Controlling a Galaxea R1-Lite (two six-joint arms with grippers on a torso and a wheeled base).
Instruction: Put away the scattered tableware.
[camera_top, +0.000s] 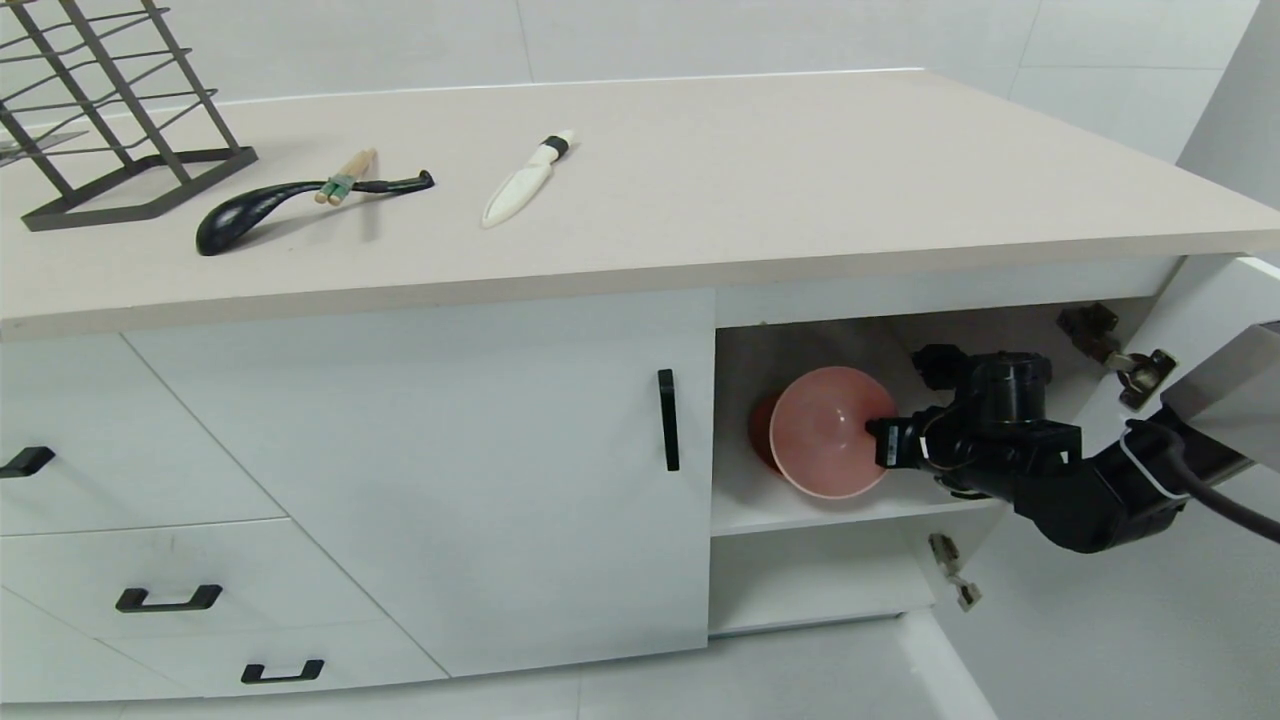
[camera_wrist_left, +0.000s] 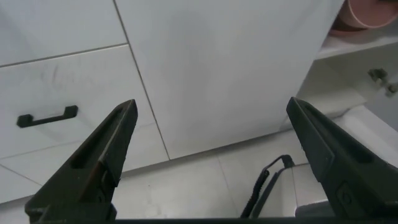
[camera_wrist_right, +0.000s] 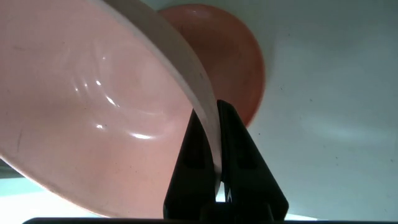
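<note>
Left wrist view: my left hand (camera_wrist_left: 211, 155) hung with its two fingers (camera_wrist_left: 106, 155) wide apart and nothing between them, above the floor in front of the closed cupboard fronts, with a drawer handle (camera_wrist_left: 46, 116) near.

Head view, left end of the bench (camera_top: 800, 170): a dark wire rack (camera_top: 110, 110) stood at the far corner. Just beside its base lay a black spoon (camera_top: 250, 210), bowl end toward the front edge. A pair of chopsticks (camera_top: 345, 177) lay across its handle, touching it. A white knife (camera_top: 525, 180) with a black band lay apart from these, toward the middle of the bench.

Below the bench, the drawers (camera_top: 130, 560) and the wide cupboard door (camera_top: 450, 470) were closed. The compartment to their right stood open, its door (camera_top: 1130, 365) swung outward.

Inside that compartment, a pink bowl (camera_top: 825, 435) was held on edge above the shelf (camera_top: 790, 510), its hollow facing outward. A darker red dish lay on the shelf behind it; whether the two touched I could not tell.

My right hand (camera_top: 880, 440) was clamped on the pink bowl's rim at its right side; in the right wrist view the rim passed between my two closed fingers (camera_wrist_right: 242, 162).
</note>
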